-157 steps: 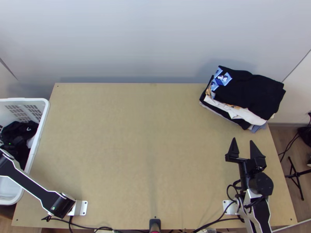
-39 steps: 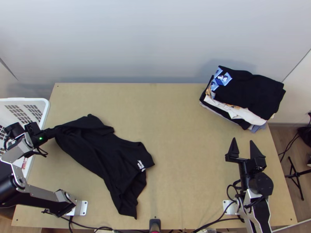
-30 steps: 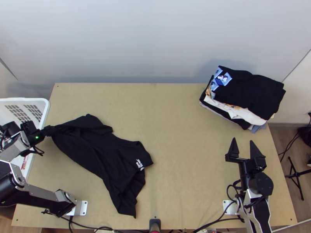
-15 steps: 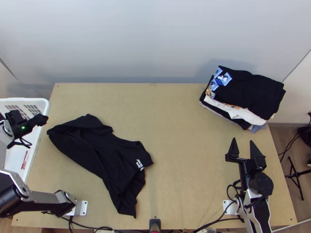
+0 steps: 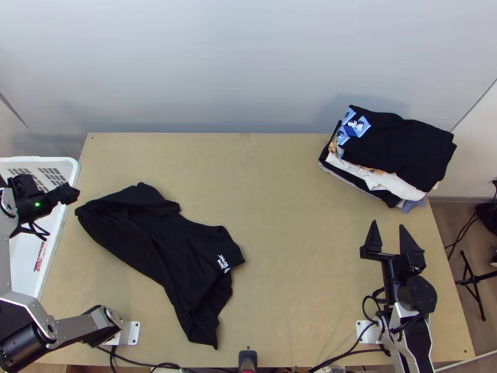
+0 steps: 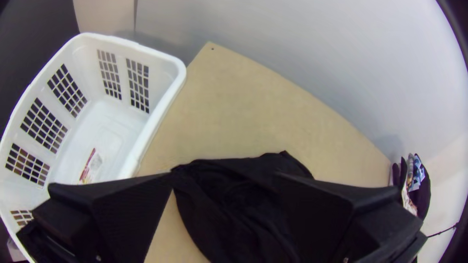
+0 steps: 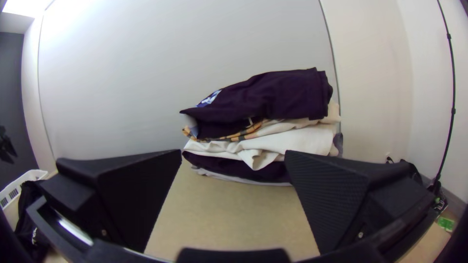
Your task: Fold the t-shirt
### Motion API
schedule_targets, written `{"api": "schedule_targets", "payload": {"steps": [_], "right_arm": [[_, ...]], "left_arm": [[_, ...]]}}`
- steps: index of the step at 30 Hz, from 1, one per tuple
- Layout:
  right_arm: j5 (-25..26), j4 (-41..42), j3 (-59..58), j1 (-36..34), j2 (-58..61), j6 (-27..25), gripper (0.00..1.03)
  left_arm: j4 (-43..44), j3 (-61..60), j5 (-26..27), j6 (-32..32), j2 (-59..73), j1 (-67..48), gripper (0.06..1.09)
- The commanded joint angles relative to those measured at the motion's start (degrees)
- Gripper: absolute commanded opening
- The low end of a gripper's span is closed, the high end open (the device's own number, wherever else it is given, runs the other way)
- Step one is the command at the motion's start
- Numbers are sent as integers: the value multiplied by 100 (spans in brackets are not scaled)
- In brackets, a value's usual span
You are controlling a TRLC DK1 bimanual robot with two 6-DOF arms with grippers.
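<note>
White marks the basket at our left; over its rim we see the left hand, fingers wide, its arm bent outward. Just beside it, the t-shirt lies rumpled across the table. Well apart from that, our right hand, also wide, points towards the stacked clothes filling the far right corner.

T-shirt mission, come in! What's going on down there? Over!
Left gripper open, empty, by the white basket. Right gripper open, empty, facing the clothes pile. Black T-shirt rumpled, unfolded. Nothing lying on it.
</note>
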Motion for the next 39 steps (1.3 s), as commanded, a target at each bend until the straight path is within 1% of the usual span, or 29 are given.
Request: {"api": "schedule_targets", "payload": {"steps": [1,5,6,7,10,17,24,26,27,31,32,36,38,39], "right_arm": [[1,0,1,1,1,1,98],[1,0,1,18,1,1,98],[1,0,1,115,1,106,98],[1,0,1,291,1,238,98],[1,0,1,756,1,299,98],[1,0,1,1627,1,291,98],[1,9,1,1565,1,291,98],[1,9,1,1416,-8,159,99],[1,9,1,1424,-8,-8,98],[1,53,1,1442,-8,-1204,98],[1,35,10,1512,1,-1362,98],[-8,-185,247,1565,230,-1441,98],[-8,-246,581,1758,704,-1397,99],[-8,-343,845,1908,1082,-1283,99]], "left_arm": [[-942,407,-642,-16,-9,-106,104],[-1548,530,-792,-165,-44,-168,104],[-1654,530,-836,-183,-80,-185,104],[-1751,530,-862,-209,-141,-194,104],[-1839,504,-985,-341,-335,-194,104],[-2023,302,-1082,-640,-721,-212,104],[-1944,65,-1126,-710,-774,-300,104],[-1856,-6,-1126,-701,-800,-352,104],[-1777,-50,-1134,-692,-818,-352,104],[-1478,-340,-1134,-666,-835,-370,104],[-1408,-436,-1134,-649,-835,-379,104],[-1214,-691,-1152,-587,-844,-423,104],[-1083,-770,-1178,-578,-853,-467,104],[-1047,-788,-1196,-569,-853,-502,104]]}}
